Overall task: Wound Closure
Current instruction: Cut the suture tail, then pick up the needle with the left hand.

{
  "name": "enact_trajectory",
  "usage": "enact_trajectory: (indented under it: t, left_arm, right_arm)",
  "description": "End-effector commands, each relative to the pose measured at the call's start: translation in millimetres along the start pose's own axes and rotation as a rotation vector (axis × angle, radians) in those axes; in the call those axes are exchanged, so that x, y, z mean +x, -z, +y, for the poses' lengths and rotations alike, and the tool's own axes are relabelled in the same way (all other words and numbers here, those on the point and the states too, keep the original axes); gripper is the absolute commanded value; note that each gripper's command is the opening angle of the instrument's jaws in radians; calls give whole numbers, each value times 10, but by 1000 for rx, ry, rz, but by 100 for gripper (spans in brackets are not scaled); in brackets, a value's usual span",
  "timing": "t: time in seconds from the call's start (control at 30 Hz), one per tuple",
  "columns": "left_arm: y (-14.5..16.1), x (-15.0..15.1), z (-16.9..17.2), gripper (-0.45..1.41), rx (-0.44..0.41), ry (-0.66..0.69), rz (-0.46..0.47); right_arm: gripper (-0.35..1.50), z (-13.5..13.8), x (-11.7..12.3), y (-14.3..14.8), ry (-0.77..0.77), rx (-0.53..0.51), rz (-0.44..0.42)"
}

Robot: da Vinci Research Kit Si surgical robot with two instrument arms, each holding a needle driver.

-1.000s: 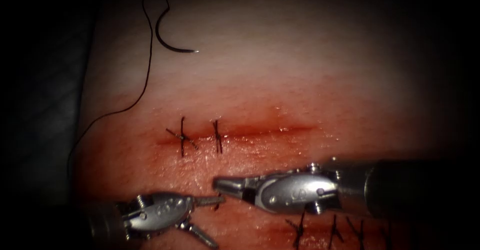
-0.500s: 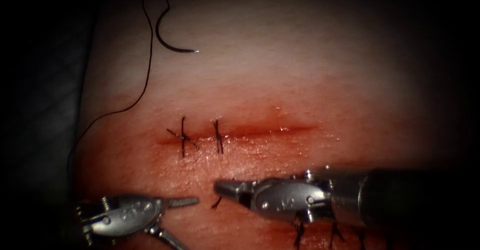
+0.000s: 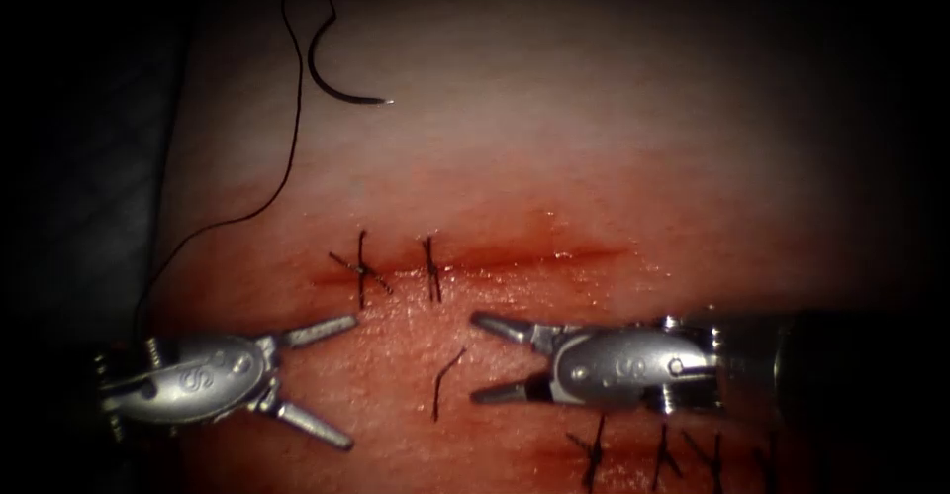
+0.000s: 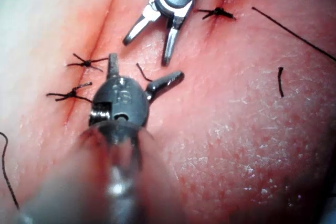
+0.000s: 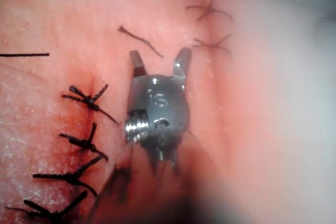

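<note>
The curved needle [image 3: 341,83] lies free on the tissue far above the cut's left end, held by neither tool and not in the tissue. Its thread [image 3: 292,138] trails down the left side. The cut [image 3: 534,254] runs across, with two stitches [image 3: 361,271] at its left end. Below it, my left tool [image 3: 346,383] stands open and holds nothing. My right tool [image 3: 475,357] faces it, open and empty too. A short cut end of thread [image 3: 447,380] lies loose on the tissue between them, seen also as the cut end [image 4: 143,72] by my left tool [image 4: 146,67] and the cut end [image 5: 139,38] ahead of my right tool [image 5: 159,56].
A second, closed cut with several dark stitches [image 3: 594,449] lies below my right tool, the same row of stitches [image 5: 86,98] beside its wrist. Another loose bit of thread [image 4: 280,81] rests on the tissue. Red fluid [image 3: 495,301] stains the tissue around the cut.
My right tool's jaws have opened and let go the short thread end, which now lies on the tissue. My left tool drew back to the left, rose, and spread its jaws wider.
</note>
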Motion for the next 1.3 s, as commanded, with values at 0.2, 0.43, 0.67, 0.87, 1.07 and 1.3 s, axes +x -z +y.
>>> enact_trajectory:
  t: [0.2, 0.43, 0.67, 0.87, 1.07, 1.3]
  left_arm:
    - [9, 34, -72, 96, 188, 67, -94]
    - [-16, 21, -146, 76, 323, 67, -281]
    - [-43, -14, -222, 76, 358, 42, -395]
    - [-50, -38, -247, 78, 259, 20, -553]
    - [-48, -48, -269, 74, 246, 15, -633]
    - [-56, -78, -294, 61, 231, 37, -727]
  right_arm:
    - [133, 6, 12, 21, 21, 24, 15]
    - [131, 11, 11, 38, 19, 8, -4]
    - [121, 22, 27, 62, 20, 19, 0]
    - [120, 28, 25, 79, 23, 15, -12]
    - [120, 27, 23, 81, 26, 13, -14]
    - [120, 27, 21, 80, 28, 11, -15]
